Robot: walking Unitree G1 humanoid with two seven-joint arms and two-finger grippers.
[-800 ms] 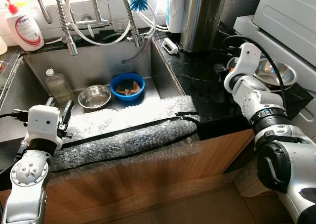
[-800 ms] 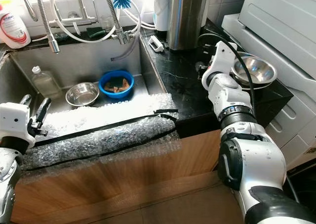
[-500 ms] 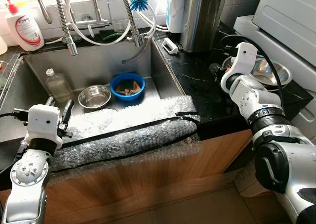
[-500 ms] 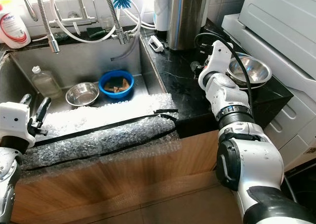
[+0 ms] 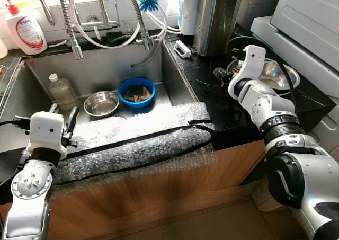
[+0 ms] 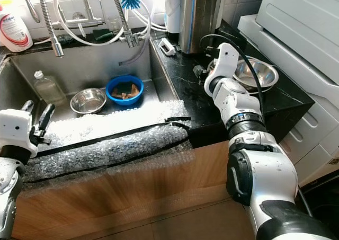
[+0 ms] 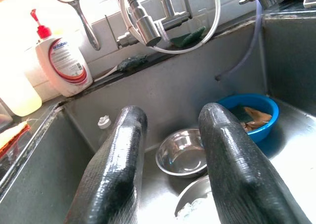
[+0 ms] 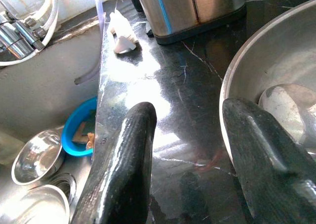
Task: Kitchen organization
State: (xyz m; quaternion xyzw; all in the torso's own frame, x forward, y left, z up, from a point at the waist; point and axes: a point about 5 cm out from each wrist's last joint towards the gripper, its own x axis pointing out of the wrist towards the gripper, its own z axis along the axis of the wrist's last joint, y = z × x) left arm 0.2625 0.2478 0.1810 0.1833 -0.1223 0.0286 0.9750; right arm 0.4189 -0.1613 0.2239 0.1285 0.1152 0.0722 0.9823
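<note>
A large steel bowl sits on the black table near its right edge. The right pincer straddles the bowl's rim, fingers spread. The left pincer, released, hovers over the sink, just short of a small steel bowl beside a blue bowl.

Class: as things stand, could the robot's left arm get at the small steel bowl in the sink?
Probably yes. The left tool hovers open at the sink's near edge, and the steel bowl sits just beyond with nothing between them.
</note>
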